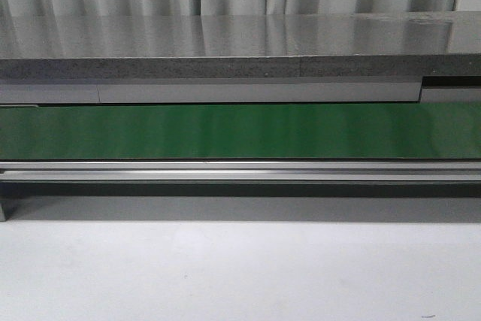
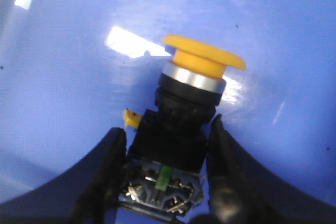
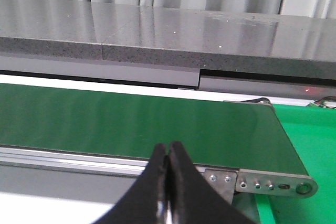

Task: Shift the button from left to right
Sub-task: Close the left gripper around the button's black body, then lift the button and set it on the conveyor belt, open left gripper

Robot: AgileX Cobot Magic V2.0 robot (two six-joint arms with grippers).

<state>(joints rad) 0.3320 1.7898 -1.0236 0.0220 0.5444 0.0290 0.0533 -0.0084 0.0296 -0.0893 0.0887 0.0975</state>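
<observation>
- The left hand (image 2: 165, 174) pinches the button (image 2: 181, 129) by its black body, one finger on each flank — cap and collar stick out past the fingertips.
- The button tilts in the grip, its yellow cap (image 2: 203, 53) pointing away from the wrist over a glossy blue surface (image 2: 63, 103); whether it touches that surface I cannot tell.
- The step in hand looks like the carry: best to keep the squeeze even on the boxy body, not on the round collar, and lift straight before swinging right, so the tilted part does not twist out.
- The right hand (image 3: 168, 153) has its fingers pressed together, holding nothing, above the near rail of the green belt (image 3: 131, 121).
- Farther off, the front view shows only the belt, the grey bench (image 1: 225, 35) behind it and curtains — no button, no arm.
</observation>
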